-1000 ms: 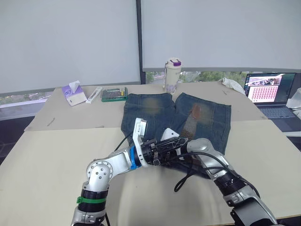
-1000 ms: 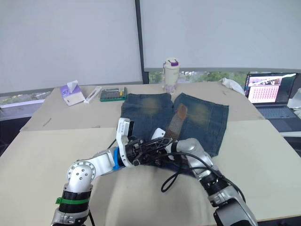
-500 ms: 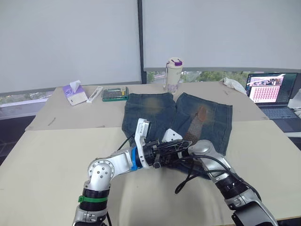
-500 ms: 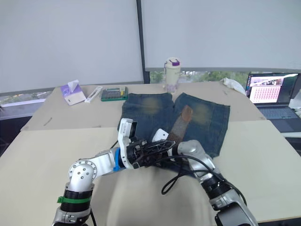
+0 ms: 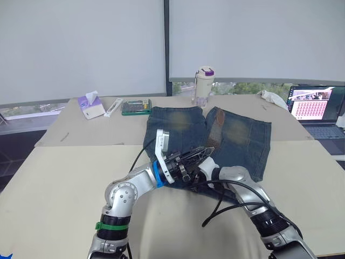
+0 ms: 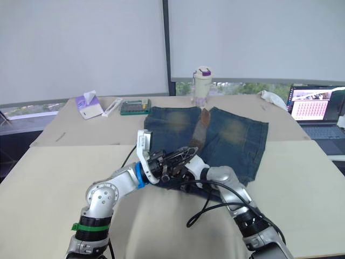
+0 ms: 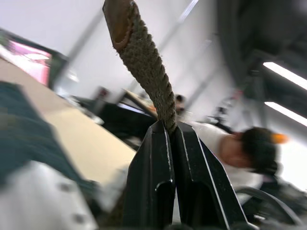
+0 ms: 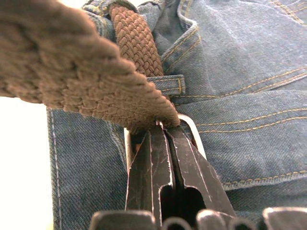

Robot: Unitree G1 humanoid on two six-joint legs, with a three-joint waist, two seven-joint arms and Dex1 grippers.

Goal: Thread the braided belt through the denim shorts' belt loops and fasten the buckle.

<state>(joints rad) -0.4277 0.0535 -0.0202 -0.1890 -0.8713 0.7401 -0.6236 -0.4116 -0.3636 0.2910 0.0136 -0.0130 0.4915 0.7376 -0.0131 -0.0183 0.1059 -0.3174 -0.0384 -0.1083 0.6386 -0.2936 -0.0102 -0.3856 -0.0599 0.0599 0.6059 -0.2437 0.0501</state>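
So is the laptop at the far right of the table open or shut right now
Open. The laptop has its lid raised, and the lit screen shows a pink grid of small tiles above the keyboard.

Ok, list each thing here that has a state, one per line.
braided belt: passes under a belt loop, free end lifted off the shorts.
belt loop: belt threaded under it.
denim shorts: spread flat on the table.
buckle: partly hidden, whether fastened unclear.
left gripper: jaws shut on the braided belt.
right gripper: jaws shut at the buckle.
laptop: open, screen lit.
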